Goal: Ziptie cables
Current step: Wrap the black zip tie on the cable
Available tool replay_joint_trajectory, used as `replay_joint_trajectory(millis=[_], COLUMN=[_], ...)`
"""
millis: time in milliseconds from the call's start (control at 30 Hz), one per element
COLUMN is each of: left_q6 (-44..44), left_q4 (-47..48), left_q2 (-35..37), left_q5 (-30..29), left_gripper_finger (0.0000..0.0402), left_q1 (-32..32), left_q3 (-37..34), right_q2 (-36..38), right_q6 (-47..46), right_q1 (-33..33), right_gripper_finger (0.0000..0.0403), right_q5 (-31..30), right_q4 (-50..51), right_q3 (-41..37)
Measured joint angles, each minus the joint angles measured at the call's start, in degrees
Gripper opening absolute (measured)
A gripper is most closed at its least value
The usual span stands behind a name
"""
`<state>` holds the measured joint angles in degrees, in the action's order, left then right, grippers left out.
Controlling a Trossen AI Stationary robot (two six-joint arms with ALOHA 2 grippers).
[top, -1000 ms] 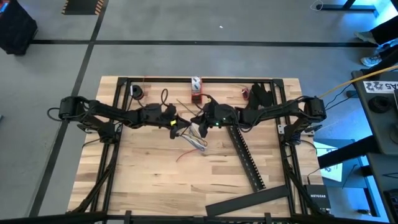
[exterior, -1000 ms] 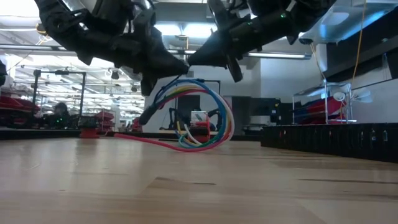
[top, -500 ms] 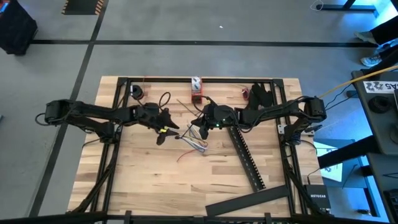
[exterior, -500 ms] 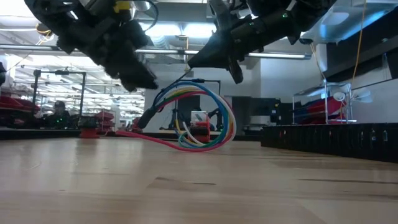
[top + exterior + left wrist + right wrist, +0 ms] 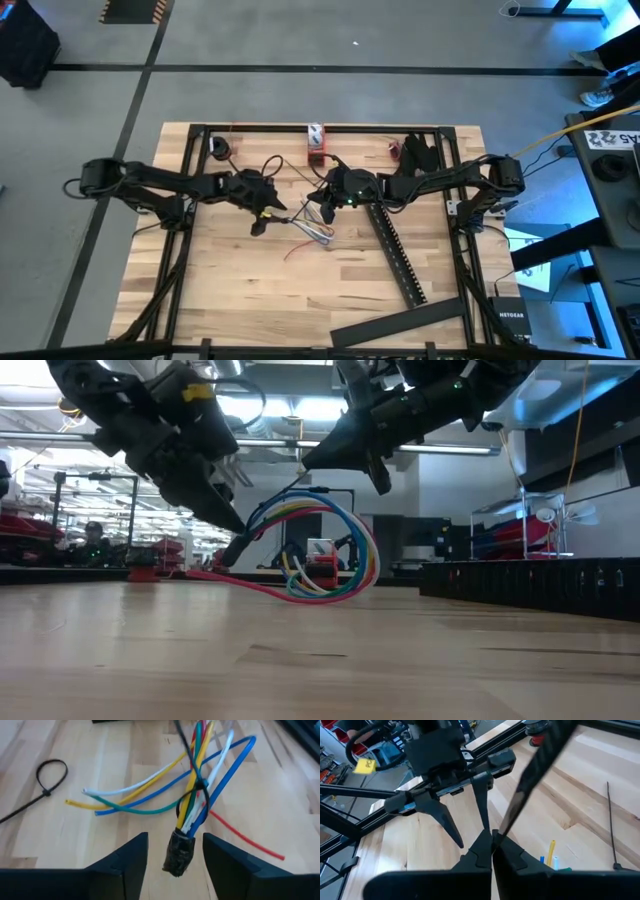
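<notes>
One loose bunch of thin coloured cables [image 5: 200,785] arches up off the wooden table [image 5: 250,290] just ahead of the left gripper [image 5: 175,852], whose two dark fingers [image 5: 131,857] stand apart, holding nothing. The right gripper [image 5: 491,851], above the bunch, is pinched closed on a stiff black strip [image 5: 535,775]. Both arms reach inward toward the table's middle, angled downward.

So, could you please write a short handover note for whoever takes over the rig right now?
Left gripper: open, holding nothing, by the taped end of the cables.
Right gripper: shut on a black strip, above the cables.
Cables: bunched in an arch mid-table, one end lifted.
Done: a zip tie is looped round the bundle.
Left: how tight it is cannot be told; check it. A spare looped tie lies nearby.
</notes>
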<state>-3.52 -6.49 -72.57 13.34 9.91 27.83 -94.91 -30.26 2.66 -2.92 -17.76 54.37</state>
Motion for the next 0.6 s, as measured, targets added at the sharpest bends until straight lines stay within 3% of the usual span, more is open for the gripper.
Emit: replay_joint_trajectory(millis=[200, 367, 500, 600], left_q6=[0.1, 0.3, 3.7, 6.2], left_q4=[-0.2, -4.6, -7.9, -7.3], left_q2=[-2.9, -6.3, -9.3, -9.3], left_q5=[0.0, 0.0, 0.0, -0.4], left_gripper_finger=[0.0224, 0.0231, 0.0205, 0.0157], left_q1=[-0.4, -1.0, -1.3, -1.3], left_q3=[0.0, 0.0, 0.0, 0.0], right_q2=[0.0, 0.0, 0.0, 0.0], right_q6=[-0.9, -0.9, -0.9, -0.8], right_q1=[0.0, 0.0, 0.0, 0.0], right_gripper_finger=[0.0001, 0.0001, 0.0001, 0.0001], right_q5=[0.0, 0.0, 0.0, 0.0], right_q4=[0.0, 0.0, 0.0, 0.0], right_q3=[0.0, 0.0, 0.0, 0.0])
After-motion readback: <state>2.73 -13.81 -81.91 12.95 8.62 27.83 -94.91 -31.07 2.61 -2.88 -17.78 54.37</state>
